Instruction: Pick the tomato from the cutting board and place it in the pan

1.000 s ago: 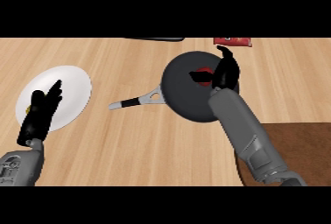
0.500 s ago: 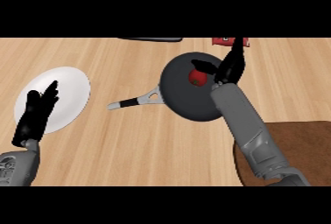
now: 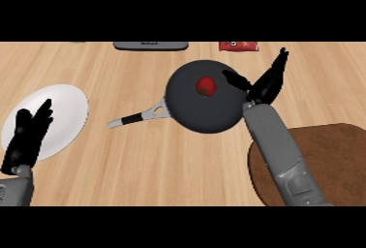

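**Inspector:** State the position of the tomato [image 3: 205,86].

**Assistant:** It lay inside the pan [image 3: 193,114], in the far half of the dark cooking surface, with nothing touching it. The pan sat on the wooden tabletop [image 3: 178,164] near the middle of the scene, its grey and black handle [image 3: 136,117] pointing left and slightly near.

**Inspector:** And the right hand [image 3: 263,85]?

**Assistant:** It stood at the pan's right rim, fingers [image 3: 280,60] spread apart and extended toward the far right, thumb [image 3: 233,80] reaching left over the pan's edge. It held nothing. The tomato sat just left of the thumb, apart from it. The grey forearm [image 3: 275,145] ran from the near right edge up to the hand, crossing the left part of the brown cutting board [image 3: 336,155].

**Inspector:** The left hand [image 3: 27,135]?

**Assistant:** It rested at the left edge, fingers straight and pointing far, relaxed and empty, lying over the near left part of the white plate [image 3: 64,111].

**Inspector:** Other items noted?

**Assistant:** A dark grey flat object [image 3: 151,45] at the far edge, left of centre, and a red packet [image 3: 238,45] to its right, both partly cut off. I could not tell what either was beyond that.
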Robot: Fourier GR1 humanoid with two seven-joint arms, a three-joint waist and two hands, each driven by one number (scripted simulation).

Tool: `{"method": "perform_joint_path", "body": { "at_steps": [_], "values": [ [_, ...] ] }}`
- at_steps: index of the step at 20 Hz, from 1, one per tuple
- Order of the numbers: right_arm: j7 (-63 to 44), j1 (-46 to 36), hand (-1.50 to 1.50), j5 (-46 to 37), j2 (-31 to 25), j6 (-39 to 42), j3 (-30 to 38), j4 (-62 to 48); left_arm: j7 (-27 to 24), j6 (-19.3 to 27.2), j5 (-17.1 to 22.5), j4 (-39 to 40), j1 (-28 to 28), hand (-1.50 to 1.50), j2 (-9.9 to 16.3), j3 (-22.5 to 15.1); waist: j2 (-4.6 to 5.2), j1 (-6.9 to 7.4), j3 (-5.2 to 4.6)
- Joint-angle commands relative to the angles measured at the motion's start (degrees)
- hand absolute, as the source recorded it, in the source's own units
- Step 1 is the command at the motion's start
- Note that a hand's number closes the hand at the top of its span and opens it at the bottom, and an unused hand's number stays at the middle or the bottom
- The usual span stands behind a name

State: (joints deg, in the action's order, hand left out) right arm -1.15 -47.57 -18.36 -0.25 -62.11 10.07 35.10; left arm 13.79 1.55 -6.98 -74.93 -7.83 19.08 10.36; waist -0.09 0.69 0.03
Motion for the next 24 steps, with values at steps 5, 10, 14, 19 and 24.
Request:
{"method": "perform_joint_path", "body": {
  "at_steps": [5, 10, 14, 19, 24],
  "values": [
    [-4.74, 19.78, -1.50, -1.29, -1.97, 4.32, -6.17, 24.39, -1.11, 0.80, 0.53, -2.10, 5.13, 0.00, -0.20, 1.86, -1.24, -3.25, -0.13],
    [-5.78, 36.85, -1.50, -0.08, -4.20, 11.04, -10.94, 42.19, 1.18, 0.93, 0.28, -0.12, 1.82, 0.00, 0.90, 2.55, -1.08, -4.63, -0.14],
    [-12.70, 48.35, -1.50, -3.22, -6.87, 13.17, -14.85, 58.31, -1.97, 0.33, 0.22, -0.61, 4.70, 0.00, 0.78, 2.58, -0.91, -4.10, -0.25],
    [-13.79, 66.27, -1.50, -0.33, -12.75, 17.83, -13.98, 78.00, 0.84, 1.38, -0.59, -3.07, 2.64, 0.00, -0.63, 1.13, -0.42, -3.06, -0.11],
    [-13.16, 77.97, -1.50, 5.43, -16.26, 22.11, -9.37, 89.48, 1.64, -2.45, 1.46, -2.76, 1.57, 0.00, 2.36, 3.03, -0.12, -1.84, -0.03]
  ]
}}
